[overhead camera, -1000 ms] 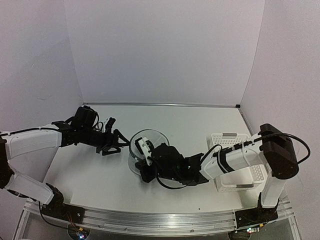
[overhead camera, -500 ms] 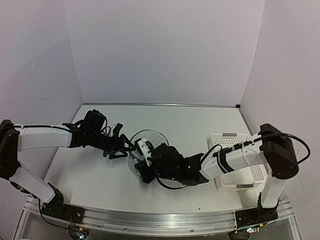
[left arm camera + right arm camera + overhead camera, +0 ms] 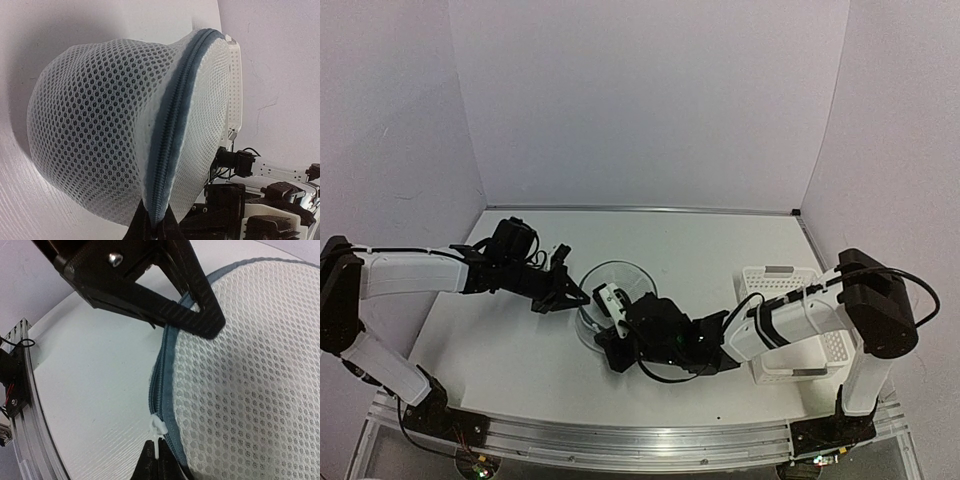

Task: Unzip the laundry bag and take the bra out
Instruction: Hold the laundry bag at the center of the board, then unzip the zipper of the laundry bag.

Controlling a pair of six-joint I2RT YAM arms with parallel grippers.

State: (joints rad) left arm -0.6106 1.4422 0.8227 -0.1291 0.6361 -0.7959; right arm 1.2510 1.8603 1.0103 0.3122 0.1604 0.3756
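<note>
From above, the laundry bag [image 3: 620,285] sat mid-worktop [image 3: 500,345], well apart from the white basket [image 3: 790,275] on the right. Your left claw [image 3: 572,296] was at the bag's left rim and your right claw [image 3: 602,320] at its near-left edge, the two close together.

In the left wrist view, your left claw was closed on the seam at the grey-blue zipper [image 3: 170,125], low on the bag. Dark showed through the mesh. I took that for the bra, though its shape could not be made out.

In the right wrist view, your right claw was pinched shut on the small white zipper pull [image 3: 158,429], with a left finger just up the same seam.

Your grip on that tab looked thin, so a pull off the zipper's line could have slipped it free. If your left claw held only loose mesh, the whole bag could have dragged along instead of opening. And if the slider had to run up the seam, your left finger stood right in its way.
</note>
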